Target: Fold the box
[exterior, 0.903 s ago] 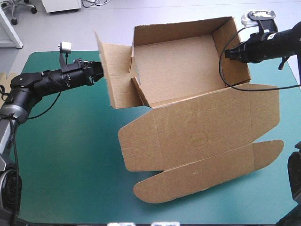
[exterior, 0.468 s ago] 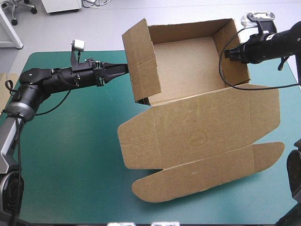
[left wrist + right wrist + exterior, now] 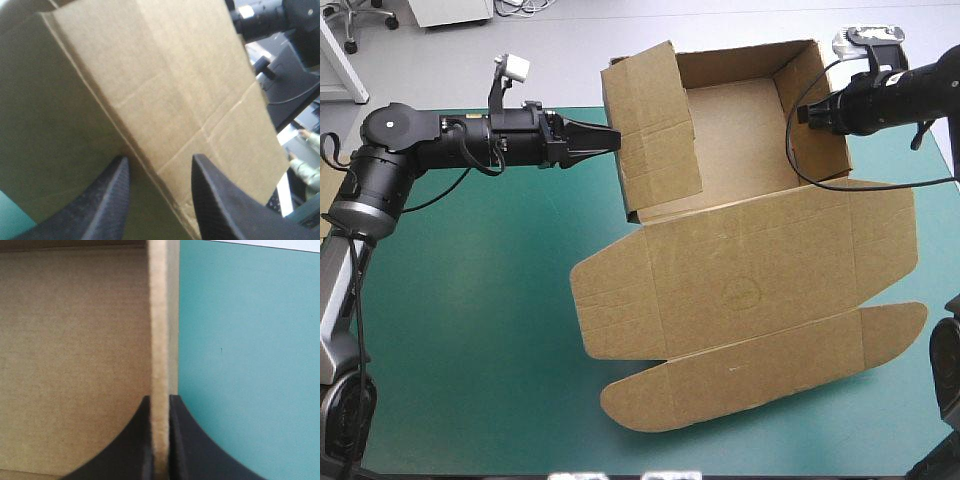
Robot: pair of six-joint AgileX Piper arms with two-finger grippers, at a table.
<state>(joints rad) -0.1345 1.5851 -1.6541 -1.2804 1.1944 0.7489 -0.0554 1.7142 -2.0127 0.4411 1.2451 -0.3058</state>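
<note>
The brown box (image 3: pixel 740 130) stands at the table's far side with its walls raised. Its lid (image 3: pixel 760 280) and the lid's flaps lie flat toward the front edge. The tall left side flap (image 3: pixel 655 130) leans inward over the tray. My left gripper (image 3: pixel 610 137) presses against that flap's outer face. In the left wrist view its fingers (image 3: pixel 215 200) stand apart on the flap (image 3: pixel 165 90), so my left gripper (image 3: pixel 159 165) is open. My right gripper (image 3: pixel 803 113) is shut on the box's right wall, whose edge (image 3: pixel 159 315) runs between the two fingers of the gripper (image 3: pixel 160 400).
The teal-green cover (image 3: pixel 470 330) lies bare on the left and front left of the table. The flat lid reaches close to the front right edge. Teal-green cover (image 3: pixel 250 365) also shows just outside the right wall.
My left gripper has travelled right, swinging the left flap from splayed outward to upright and then leaning in over the tray. The right gripper has kept its hold and place.
</note>
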